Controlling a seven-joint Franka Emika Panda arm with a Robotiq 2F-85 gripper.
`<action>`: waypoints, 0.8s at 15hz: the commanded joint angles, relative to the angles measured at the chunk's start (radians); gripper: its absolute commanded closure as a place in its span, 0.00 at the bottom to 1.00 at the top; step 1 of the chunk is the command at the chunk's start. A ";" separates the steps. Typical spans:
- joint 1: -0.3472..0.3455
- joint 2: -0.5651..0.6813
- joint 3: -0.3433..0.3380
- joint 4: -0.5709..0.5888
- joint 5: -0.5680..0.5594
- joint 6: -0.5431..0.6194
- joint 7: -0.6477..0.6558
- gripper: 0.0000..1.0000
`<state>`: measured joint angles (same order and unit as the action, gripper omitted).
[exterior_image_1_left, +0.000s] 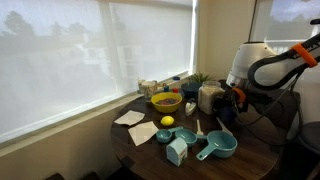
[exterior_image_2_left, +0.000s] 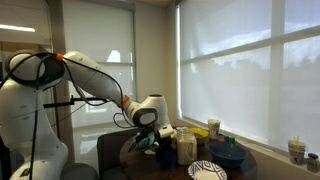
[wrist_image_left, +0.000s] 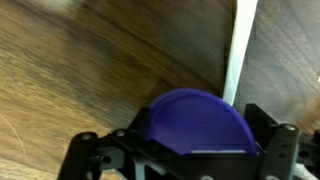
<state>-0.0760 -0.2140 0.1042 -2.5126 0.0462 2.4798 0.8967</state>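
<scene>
Wood, dark and grained, makes up the round surface (exterior_image_1_left: 245, 165) beside the white window blinds (exterior_image_1_left: 70, 60). In an exterior view, two white paper napkins (exterior_image_1_left: 130, 118) lie near its left edge. Next to them a yellow bowl (exterior_image_1_left: 166, 101) sits toward the far edge, with a lemon (exterior_image_1_left: 167, 122) just in front of it. A pale blue box (exterior_image_1_left: 177, 150) stands close to the near edge, and a set of teal plastic measuring cups (exterior_image_1_left: 218, 146) lies just right of it. The white robot arm (exterior_image_1_left: 265, 65) reaches in over the right edge, its jaws hanging low above the surface. In the wrist view a blue-violet round domed thing (wrist_image_left: 195, 120) rests on the wood between the jaws, which stand wide open and grip nothing. One black finger (wrist_image_left: 85, 150) is close beside it on the left; the opposite one is also close beside it, though I cannot tell whether they touch. A thin white strip (wrist_image_left: 238, 50) runs upright behind the thing.
</scene>
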 joint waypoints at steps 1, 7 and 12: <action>-0.011 -0.030 -0.006 -0.030 -0.041 -0.007 0.065 0.01; 0.005 -0.099 -0.005 -0.062 -0.043 -0.052 0.041 0.00; 0.022 -0.140 0.013 -0.055 -0.030 -0.049 0.011 0.00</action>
<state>-0.0687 -0.3153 0.1073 -2.5601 0.0178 2.4415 0.9192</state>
